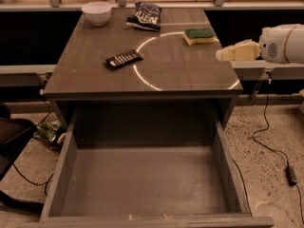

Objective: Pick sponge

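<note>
The sponge (199, 35), pale yellow with a dark green top, lies flat near the far right corner of the grey table (95, 75). My cream-coloured gripper (223, 54) comes in from the right edge of the view, just past the table's right side. Its tip points left and sits in front of and to the right of the sponge, apart from it. It holds nothing.
A white bowl (96, 12) stands at the far left. A dark snack bag (144, 15) lies at the far middle. A black remote (124, 59) lies left of centre. An open drawer (142, 184) juts out in front of the table. A cable (266, 141) runs on the floor at right.
</note>
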Tool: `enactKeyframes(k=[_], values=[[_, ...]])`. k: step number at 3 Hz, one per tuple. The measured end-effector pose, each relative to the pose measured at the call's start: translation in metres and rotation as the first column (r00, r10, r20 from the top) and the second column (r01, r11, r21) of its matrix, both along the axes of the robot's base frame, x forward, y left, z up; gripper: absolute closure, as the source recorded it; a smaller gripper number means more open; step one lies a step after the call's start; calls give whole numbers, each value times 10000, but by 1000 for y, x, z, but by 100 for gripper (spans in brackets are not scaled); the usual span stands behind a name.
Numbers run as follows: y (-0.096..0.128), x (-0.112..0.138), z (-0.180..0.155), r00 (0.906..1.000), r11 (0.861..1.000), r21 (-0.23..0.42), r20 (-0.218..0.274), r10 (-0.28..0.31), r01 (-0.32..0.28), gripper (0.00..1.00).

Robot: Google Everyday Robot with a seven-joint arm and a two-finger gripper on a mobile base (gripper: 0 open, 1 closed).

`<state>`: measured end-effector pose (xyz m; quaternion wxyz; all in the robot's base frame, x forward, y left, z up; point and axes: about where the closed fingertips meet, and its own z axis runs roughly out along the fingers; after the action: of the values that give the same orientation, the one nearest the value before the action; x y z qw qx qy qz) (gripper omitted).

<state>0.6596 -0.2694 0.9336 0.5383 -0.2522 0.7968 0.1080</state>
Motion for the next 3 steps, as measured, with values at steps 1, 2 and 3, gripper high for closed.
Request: enactKeyframes(k=[1, 2, 3], values=[[15, 60, -17, 9989, 9938, 1096, 456, 130, -179, 0], [26, 105, -26, 9971, 9847, 1703, 728, 237, -358, 0], [39, 137, -36, 9955, 9770, 2074, 897, 317, -498, 0]])
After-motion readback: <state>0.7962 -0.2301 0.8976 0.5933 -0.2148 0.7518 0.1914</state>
